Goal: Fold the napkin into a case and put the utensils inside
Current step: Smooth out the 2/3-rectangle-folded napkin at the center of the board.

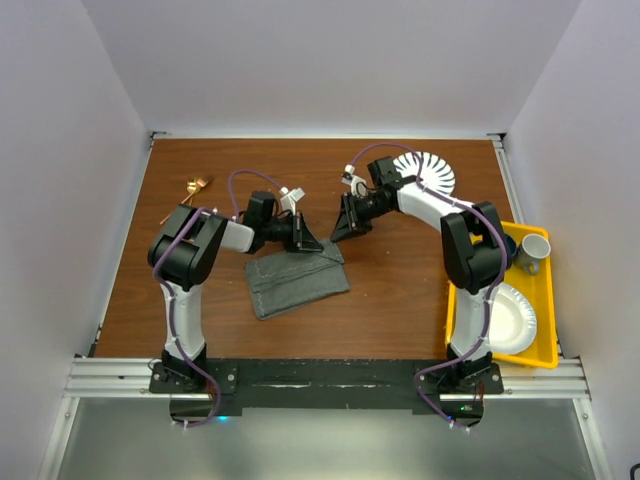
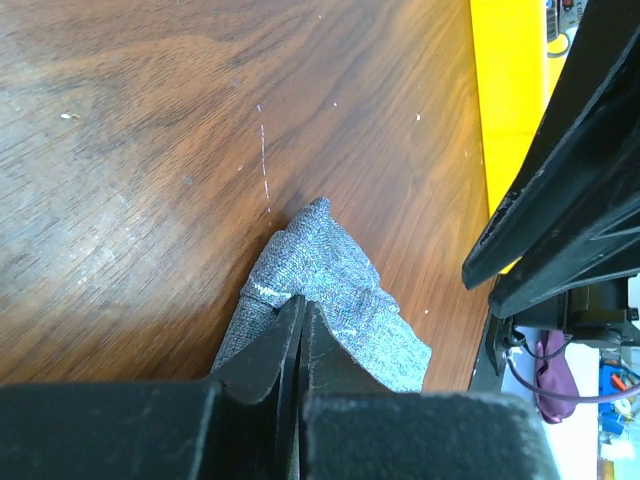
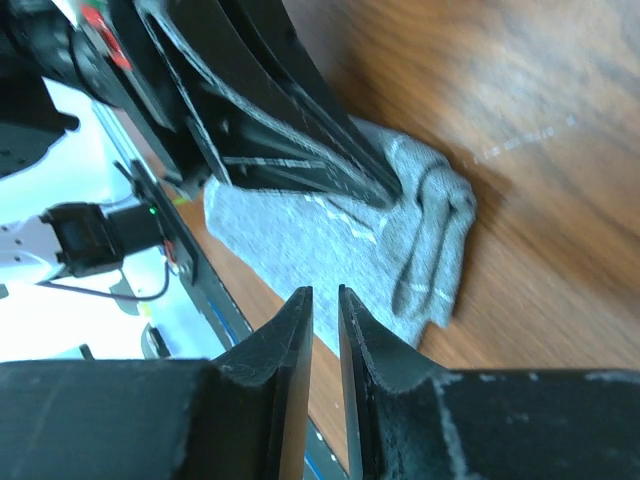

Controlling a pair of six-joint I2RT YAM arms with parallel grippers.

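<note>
At the middle of the brown wooden table (image 1: 400, 280), the folded dark grey fabric napkin (image 1: 295, 285) lies flat. The left gripper (image 2: 300, 305) is clamped tight on its bunched far corner. The right gripper (image 3: 325, 295) hovers just beside, jaws slightly parted, empty.

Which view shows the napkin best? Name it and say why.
Top external: nearly the whole folded napkin is visible, edges included. Left wrist shows only the corner pinched in the left gripper; right wrist shows one bunched end, partly hidden behind that gripper.
</note>
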